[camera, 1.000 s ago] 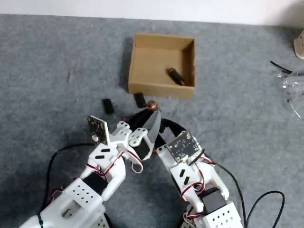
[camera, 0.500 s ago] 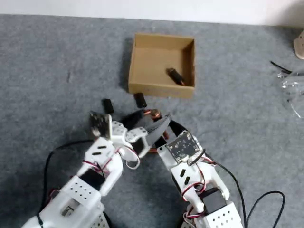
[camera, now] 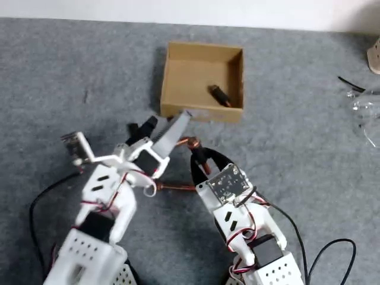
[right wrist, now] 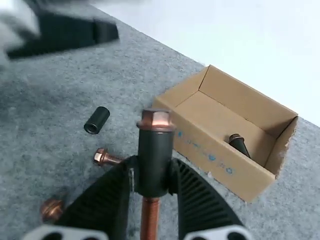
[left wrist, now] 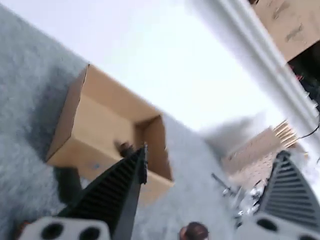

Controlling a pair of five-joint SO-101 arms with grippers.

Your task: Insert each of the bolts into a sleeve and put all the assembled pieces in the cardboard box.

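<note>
Shank of sleeved bolt (right wrist: 154,150) visible below jaws. Right gripper (right wrist: 152,170) clamped on it, bolt upright, near of cardboard box (right wrist: 210,150); assembled piece (right wrist: 239,144) inside. Left gripper (left wrist: 212,154) spread wide, empty, further left.

The bolt (right wrist: 155,119) is glossy coppery metal, the sleeve (right wrist: 154,160) matt black, the cardboard box (right wrist: 200,143) matt, the cloth (right wrist: 45,130) rough.

Faint blue print on the cardboard box (right wrist: 220,157) is unreadable.

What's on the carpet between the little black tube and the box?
Nothing. In the right wrist view, bare grey carpet lies between the loose sleeve and the cardboard box.
</note>
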